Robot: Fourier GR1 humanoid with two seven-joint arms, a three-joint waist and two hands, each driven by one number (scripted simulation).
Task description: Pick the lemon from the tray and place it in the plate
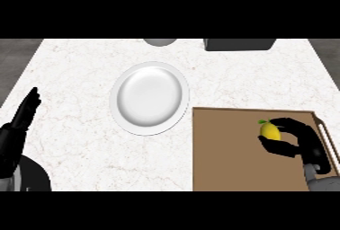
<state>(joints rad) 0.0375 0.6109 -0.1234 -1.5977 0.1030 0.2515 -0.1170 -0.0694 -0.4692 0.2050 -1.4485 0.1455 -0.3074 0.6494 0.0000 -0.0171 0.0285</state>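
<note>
A yellow lemon (269,130) lies on the brown tray (225,152) at the right of the counter. My right hand (297,140) is over the tray, its fingers and thumb curled round the lemon from the right. A white plate (149,97) sits left of the tray, toward the counter's middle, with nothing on it. At the left edge my left hand (24,112) rests open with its fingers pointing up.
A grey round object (160,42) and a dark box (239,44) stand at the counter's far edge. The tray has a raised rim and a handle (327,137) on its right side. White marble counter (79,148) lies between my left hand and the tray.
</note>
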